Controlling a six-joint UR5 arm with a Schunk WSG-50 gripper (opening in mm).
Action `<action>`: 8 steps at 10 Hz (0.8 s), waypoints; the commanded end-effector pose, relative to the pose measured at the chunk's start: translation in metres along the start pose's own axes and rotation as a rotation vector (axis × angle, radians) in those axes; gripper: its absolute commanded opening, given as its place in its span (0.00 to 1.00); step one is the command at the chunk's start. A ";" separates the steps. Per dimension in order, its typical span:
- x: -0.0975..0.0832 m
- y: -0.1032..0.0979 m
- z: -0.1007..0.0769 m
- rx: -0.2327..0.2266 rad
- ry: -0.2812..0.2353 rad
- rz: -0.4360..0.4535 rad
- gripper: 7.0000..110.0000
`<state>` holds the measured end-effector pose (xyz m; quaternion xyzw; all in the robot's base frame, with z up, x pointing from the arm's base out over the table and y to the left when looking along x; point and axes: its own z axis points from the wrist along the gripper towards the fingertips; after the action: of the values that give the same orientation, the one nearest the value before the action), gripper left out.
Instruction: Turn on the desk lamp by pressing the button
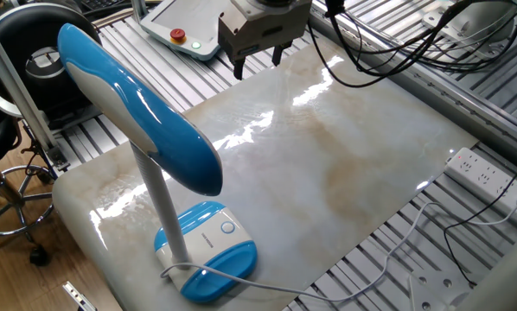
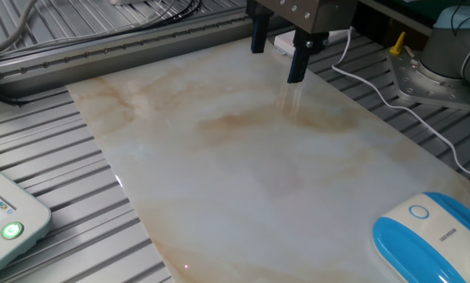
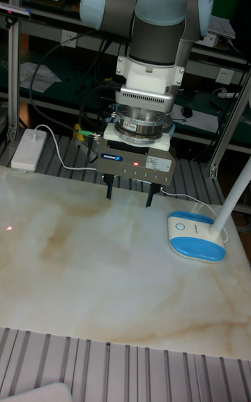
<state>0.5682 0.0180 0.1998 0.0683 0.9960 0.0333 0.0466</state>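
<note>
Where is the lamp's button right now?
The button sits on top of the lamp base at the near corner of the marble table in one fixed view, far from the open gripper.

Bright overhead glare, perhaps slightly soft.
</note>
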 end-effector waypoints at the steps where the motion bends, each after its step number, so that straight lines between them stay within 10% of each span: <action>1: 0.001 0.006 -0.001 -0.025 0.003 0.008 0.00; 8: 0.006 -0.002 0.000 0.004 0.029 0.007 0.00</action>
<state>0.5627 0.0177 0.1980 0.0691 0.9965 0.0328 0.0341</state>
